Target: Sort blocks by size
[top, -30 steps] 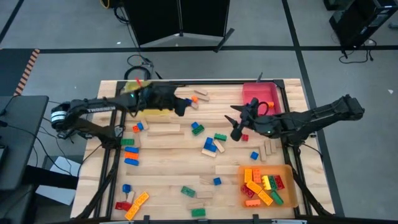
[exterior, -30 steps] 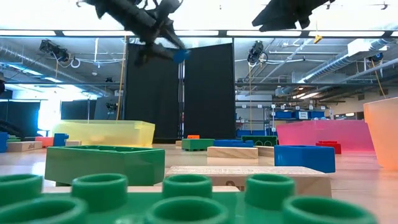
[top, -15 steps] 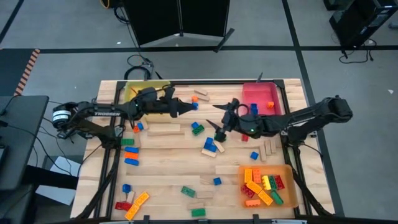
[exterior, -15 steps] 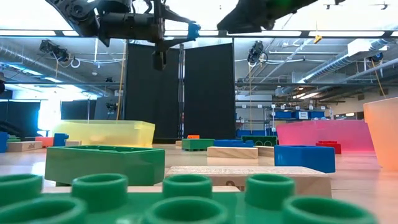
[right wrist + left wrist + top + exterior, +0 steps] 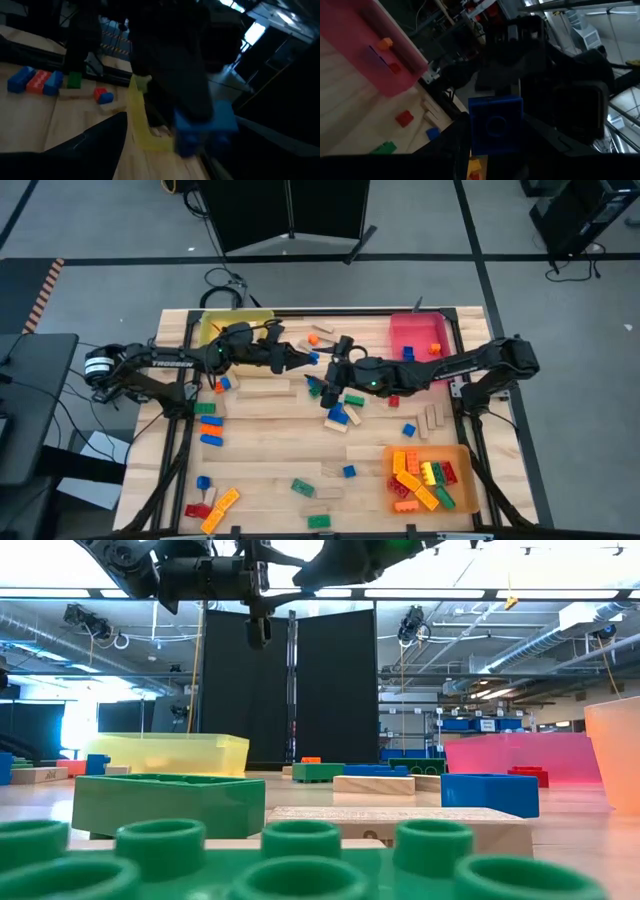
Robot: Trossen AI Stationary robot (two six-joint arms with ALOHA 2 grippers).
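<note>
A small blue brick hangs high over the table's middle, with my left gripper shut on it and pointing level toward the table's right. My right gripper faces it from the right, open wide. One of its fingers stands on the far side of the brick and the other on the near side; no touch shows. Several loose blocks lie on the table below, among them a green one and a blue one. My left gripper pinches the blue brick by two opposite sides between its two fingers. The fingers come level from the table's left. The brick is lifted clear, well above the table.
A yellow tray stands at the far left, a pink tray at the far right, and an orange tray with several bricks at the near right. Tan wooden blocks and coloured bricks lie scattered; a green brick sits close to the low camera.
My right gripper has swept toward the table's left, up to my left gripper, rolling as it went and spreading its fingers wider. My left gripper has tipped up from slanting downward to level, keeping the blue brick.
</note>
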